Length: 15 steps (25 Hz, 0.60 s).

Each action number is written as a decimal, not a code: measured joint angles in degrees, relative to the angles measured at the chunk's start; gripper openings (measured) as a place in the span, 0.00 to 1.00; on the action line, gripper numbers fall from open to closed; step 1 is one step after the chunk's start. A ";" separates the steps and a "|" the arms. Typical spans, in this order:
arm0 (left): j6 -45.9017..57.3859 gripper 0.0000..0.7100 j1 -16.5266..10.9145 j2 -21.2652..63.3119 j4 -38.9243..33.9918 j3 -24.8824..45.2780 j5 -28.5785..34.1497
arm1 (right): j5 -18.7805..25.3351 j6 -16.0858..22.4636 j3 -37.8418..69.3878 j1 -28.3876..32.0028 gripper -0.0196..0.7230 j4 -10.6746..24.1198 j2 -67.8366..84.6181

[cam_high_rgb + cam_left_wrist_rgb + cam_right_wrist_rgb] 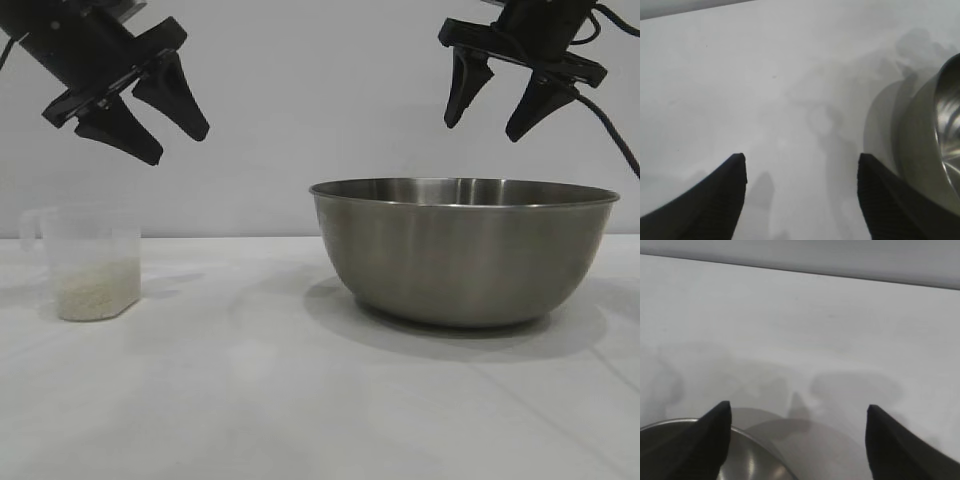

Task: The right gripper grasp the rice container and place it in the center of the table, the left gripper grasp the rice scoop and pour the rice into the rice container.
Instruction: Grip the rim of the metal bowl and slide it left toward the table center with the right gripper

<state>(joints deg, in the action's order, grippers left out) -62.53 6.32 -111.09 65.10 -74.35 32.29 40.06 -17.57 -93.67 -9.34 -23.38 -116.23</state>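
Observation:
The rice container (463, 250), a large steel bowl, stands on the white table (250, 400) right of centre. My right gripper (485, 128) hangs open in the air above it, holding nothing; the right wrist view shows its gripper (797, 412) over the rice container's rim (747, 440). The rice scoop (88, 262), a frosted plastic cup with a pale layer of rice (96, 290) at its bottom, stands at the table's left. My left gripper (178, 146) is open and empty, up above and slightly right of the scoop. In the left wrist view, that gripper (802, 162) faces bare table with the rice container (932, 140) at one side.
A plain grey wall (300, 100) runs behind the table. Bare tabletop lies between the scoop and the bowl and along the front edge.

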 joint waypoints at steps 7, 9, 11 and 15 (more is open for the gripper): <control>0.00 0.63 0.00 0.00 0.00 0.00 0.00 | 0.24 0.00 0.00 0.00 0.67 0.50 0.50; -0.11 0.63 0.00 0.00 0.00 0.00 0.10 | 1.31 0.00 0.00 0.00 0.67 1.48 1.54; -0.08 0.63 0.00 0.00 -0.09 0.00 0.10 | 3.51 0.00 0.00 0.00 0.67 2.81 3.30; -0.08 0.63 0.00 0.00 -0.09 0.00 0.10 | 11.09 0.12 0.00 0.00 0.67 4.87 5.75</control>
<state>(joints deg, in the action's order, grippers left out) -62.61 6.32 -111.09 65.01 -74.35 32.39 51.14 -17.45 -93.67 -9.34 -18.51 -110.48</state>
